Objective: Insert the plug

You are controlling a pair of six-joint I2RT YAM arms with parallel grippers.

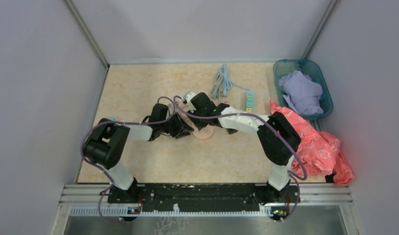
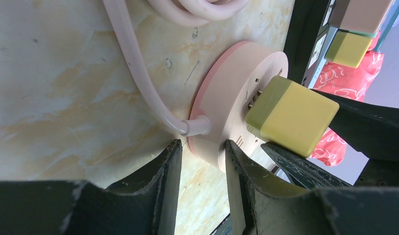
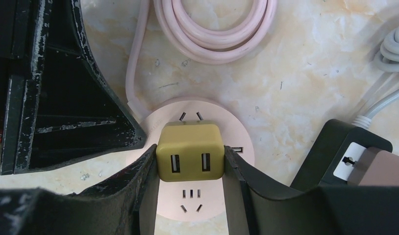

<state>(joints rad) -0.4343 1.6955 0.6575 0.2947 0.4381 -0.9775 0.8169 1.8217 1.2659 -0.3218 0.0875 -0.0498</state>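
1. Right pincer (image 3: 189,157) is clenched on the yellow-green plug (image 3: 189,147), which is held against the face of the round pink socket (image 3: 202,201). Its prongs (image 3: 183,116) are seen bare at the plug's socket-facing side, so it is judged not yet seated. Whether the tips are already in the slots cannot be told.
2. Left pincer (image 2: 202,145) is closed across the socket's rim at about 9 o'clock, beside the exit of the pink cable (image 2: 134,63), and the disc is steadied by it.
3. The plug should be squared to the face before pressure is applied, since its body looks tilted from the left wrist. A straight push along the prongs is called for, with the rim grip kept firm so that the disc is not levered up.
4. A smooth beige marbled tabletop (image 1: 138,88) is used, on which the light socket is judged likely to slide.
5. Pale walls (image 1: 40,73) enclose three sides. From the socket, a grey cable (image 1: 222,81) is seen at 12 o'clock, a power strip (image 1: 249,100) at 1, a teal basket (image 1: 286,63) holding lilac cloth (image 1: 300,93) at 2, and red cloth (image 1: 320,147) at 3.
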